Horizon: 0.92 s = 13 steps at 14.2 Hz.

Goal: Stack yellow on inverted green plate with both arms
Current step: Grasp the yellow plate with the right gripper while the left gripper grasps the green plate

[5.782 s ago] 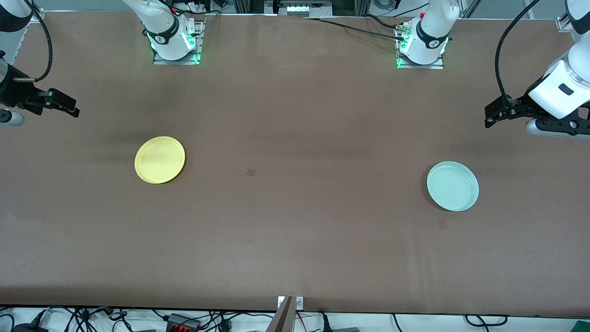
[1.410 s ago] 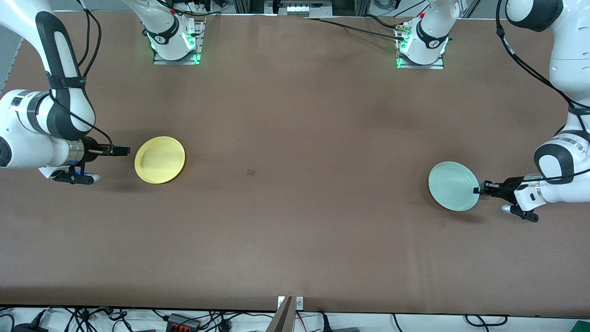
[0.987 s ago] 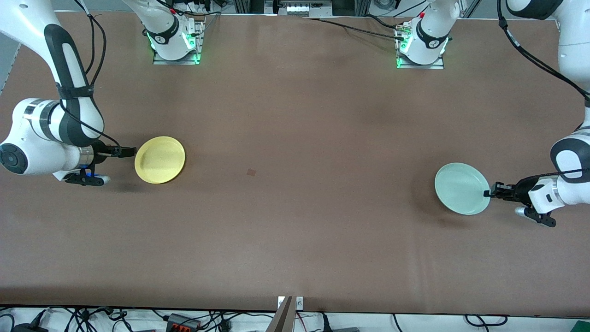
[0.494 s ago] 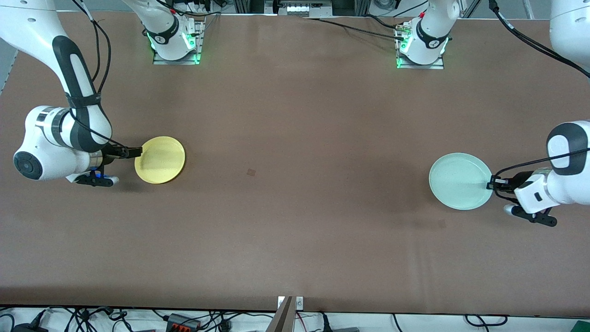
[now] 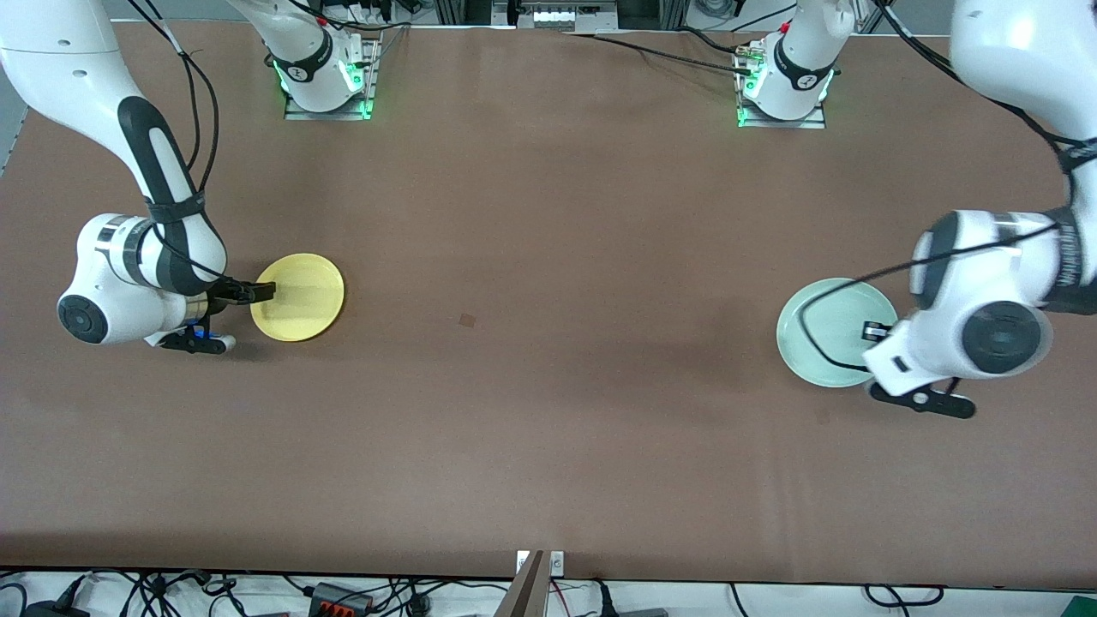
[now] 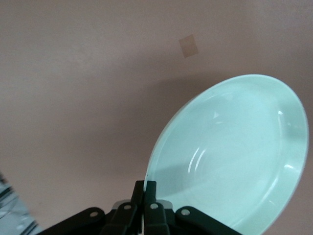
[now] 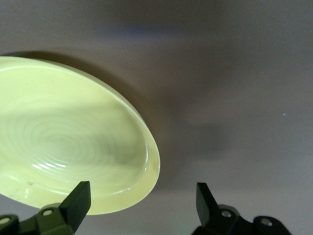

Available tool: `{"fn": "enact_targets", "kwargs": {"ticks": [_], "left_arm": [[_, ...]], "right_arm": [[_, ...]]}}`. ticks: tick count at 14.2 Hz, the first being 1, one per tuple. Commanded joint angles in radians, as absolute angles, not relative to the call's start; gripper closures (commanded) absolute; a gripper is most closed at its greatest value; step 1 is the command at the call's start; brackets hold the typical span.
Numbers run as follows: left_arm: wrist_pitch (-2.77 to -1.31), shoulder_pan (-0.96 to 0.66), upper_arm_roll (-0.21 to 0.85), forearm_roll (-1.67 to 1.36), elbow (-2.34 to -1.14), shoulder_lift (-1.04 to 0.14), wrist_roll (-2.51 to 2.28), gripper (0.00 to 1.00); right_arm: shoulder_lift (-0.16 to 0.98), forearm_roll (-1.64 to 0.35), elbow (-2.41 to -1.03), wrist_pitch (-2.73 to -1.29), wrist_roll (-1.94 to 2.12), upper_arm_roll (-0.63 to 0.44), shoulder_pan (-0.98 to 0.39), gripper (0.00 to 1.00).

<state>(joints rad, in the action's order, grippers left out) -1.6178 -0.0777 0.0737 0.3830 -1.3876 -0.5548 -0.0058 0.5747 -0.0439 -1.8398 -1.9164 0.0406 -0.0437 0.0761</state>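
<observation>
The pale yellow plate (image 5: 300, 296) lies rim up on the brown table toward the right arm's end. My right gripper (image 5: 260, 292) is open at the plate's edge, low over the table. In the right wrist view the rim of the yellow plate (image 7: 68, 142) lies between the right gripper's (image 7: 142, 199) spread fingers. The mint-green plate (image 5: 824, 332) is lifted and tilted over the table at the left arm's end. My left gripper (image 5: 874, 331) is shut on its rim. The left wrist view shows the left gripper (image 6: 145, 188) pinching the green plate (image 6: 234, 156), its hollow side facing the camera.
A small brown square mark (image 5: 467, 320) lies on the table between the two plates; it also shows in the left wrist view (image 6: 189, 46). The two arm bases (image 5: 324, 81) stand along the table edge farthest from the front camera.
The left gripper has closed on the green plate, lifted it and turned, carrying it slightly toward the table's middle. The right gripper has slid in onto the yellow plate's rim.
</observation>
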Motion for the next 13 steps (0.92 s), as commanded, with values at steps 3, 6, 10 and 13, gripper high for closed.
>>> {"fn": "enact_targets", "kwargs": {"ticks": [3,6,10,13], "left_arm": [[-1.510,-0.302,0.060,0.601,-1.381,-0.551,-0.303,0.99],[-1.432,-0.477,0.057,0.759,-1.382,-0.597,-0.494,0.99],[-1.362,-0.612,0.046,0.811,-1.382,-0.662,-0.633,0.99],[-1.322,-0.707,0.052,0.902,-1.387,-0.733,-0.780,0.99]], "right_arm": [[0.591,-0.054,-1.836,-1.913,0.035,-0.040,0.083,0.30],[0.597,-0.052,-1.835,-1.914,0.037,-0.041,0.083,0.45],[0.604,-0.051,-1.832,-1.917,0.037,-0.041,0.086,0.52],[0.611,-0.049,-1.830,-1.919,0.037,-0.041,0.086,0.57]]}}
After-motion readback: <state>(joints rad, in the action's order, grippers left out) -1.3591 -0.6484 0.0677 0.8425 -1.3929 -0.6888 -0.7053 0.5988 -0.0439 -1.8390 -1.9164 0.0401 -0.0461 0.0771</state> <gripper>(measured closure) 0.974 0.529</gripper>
